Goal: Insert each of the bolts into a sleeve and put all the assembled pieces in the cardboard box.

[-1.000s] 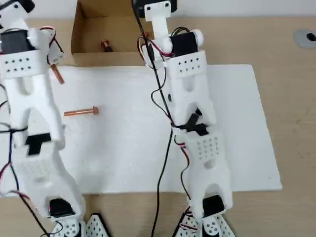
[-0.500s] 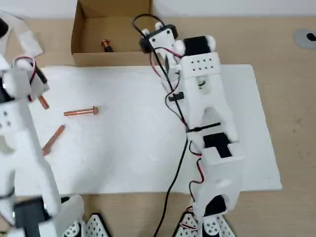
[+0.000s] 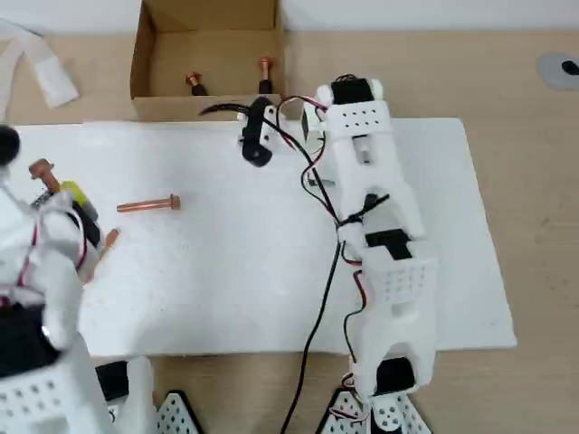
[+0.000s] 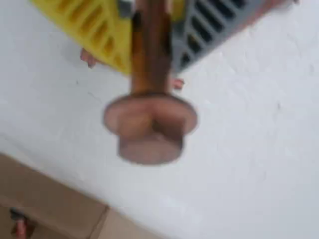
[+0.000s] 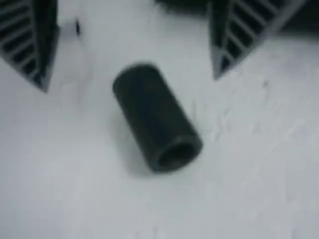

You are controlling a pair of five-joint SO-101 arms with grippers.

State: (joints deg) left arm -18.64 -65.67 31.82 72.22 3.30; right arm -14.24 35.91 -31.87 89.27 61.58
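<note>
My left gripper is shut on a copper bolt, its shank between the yellow and grey fingers, head pointing outward. In the high view this bolt sticks out of the left gripper at the left edge of the white foam mat. My right gripper is open just above a black sleeve, which lies on its side on the mat between the fingers. From above, that sleeve lies under the right arm, to the right of the cardboard box. Two assembled pieces lie inside the box.
A loose copper bolt lies on the mat left of centre. Another bolt lies partly hidden beside the left arm. Black cables trail from the right arm across the mat. A white object lies on the wooden table at far left.
The right arm pulled back out of the box, leaving a second piece inside, and now hangs over the black sleeve. The left arm swung back toward the near left, still holding its bolt.
</note>
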